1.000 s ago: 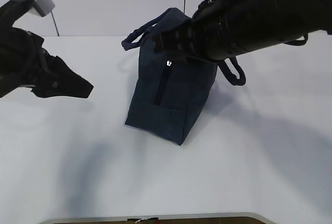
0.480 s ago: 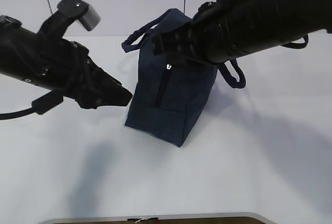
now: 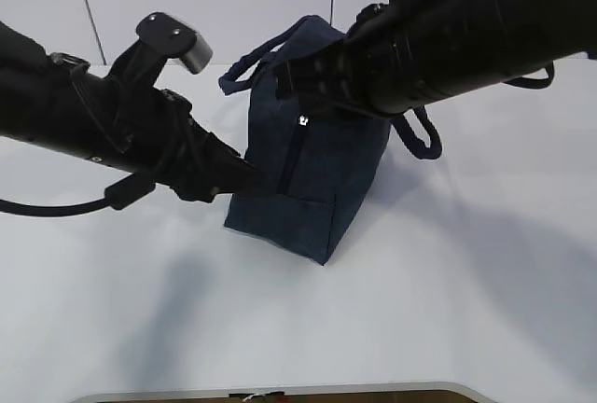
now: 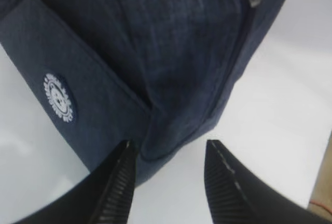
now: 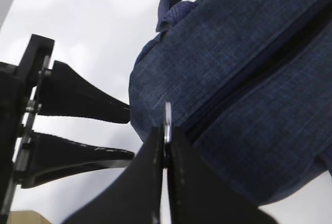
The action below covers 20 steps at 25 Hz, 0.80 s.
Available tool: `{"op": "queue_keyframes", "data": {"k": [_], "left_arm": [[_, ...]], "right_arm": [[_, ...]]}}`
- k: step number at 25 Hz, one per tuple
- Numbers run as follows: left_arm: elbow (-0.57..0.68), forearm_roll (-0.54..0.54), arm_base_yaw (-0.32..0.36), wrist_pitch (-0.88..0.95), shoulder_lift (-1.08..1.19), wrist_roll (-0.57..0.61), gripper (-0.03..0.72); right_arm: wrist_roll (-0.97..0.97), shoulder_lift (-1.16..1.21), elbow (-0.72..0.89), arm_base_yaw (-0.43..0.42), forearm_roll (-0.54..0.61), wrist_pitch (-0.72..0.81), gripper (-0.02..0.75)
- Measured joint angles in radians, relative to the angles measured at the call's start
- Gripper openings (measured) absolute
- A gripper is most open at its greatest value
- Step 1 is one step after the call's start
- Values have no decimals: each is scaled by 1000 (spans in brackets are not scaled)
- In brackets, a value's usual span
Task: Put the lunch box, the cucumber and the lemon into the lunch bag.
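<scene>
Navy fabric fills both wrist views: the lunch bag (image 3: 308,156) stands on the white table (image 3: 448,310) with its narrow end panel toward the camera, and the closed zipper (image 3: 291,153) runs along that panel as a dark line, so its long axis climbs from the bag's lower end up to the silver ring pull (image 5: 167,116) near the top. The right gripper (image 5: 165,149) comes in from above and is pinched shut on that ring, which stands edge-on just past its fingertips, with the zipper seam stretching away beyond it. The left gripper (image 4: 167,169) sits lower, at the bag's bottom corner; it is about half open, its two ribbed fingers (image 4: 120,182) straddling the fabric edge without closing on it, one finger just under the panel with the round white logo (image 4: 58,97). From this gripper the zipper track leads straight ahead and away, toward the pull. I judge the coming move turns on that line: the left is placed to clamp the base while the right draws the pull along the seam. The lunch box, cucumber and lemon are not visible in any view.
</scene>
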Motion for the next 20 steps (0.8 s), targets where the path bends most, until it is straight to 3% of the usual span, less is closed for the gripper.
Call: {"op": "queue_keyframes", "data": {"k": [5,13,20], "left_arm": [[0,-152,0,-9,28,118,262],[0,-161,0,-4,46,138,5],[0,-113,0,21,46,138,-9]], "right_arm": [[1,0,0,0,1,1,5],[1,0,-2,0,1,2,5],[1,8,-49,0,-37,26,5]]}}
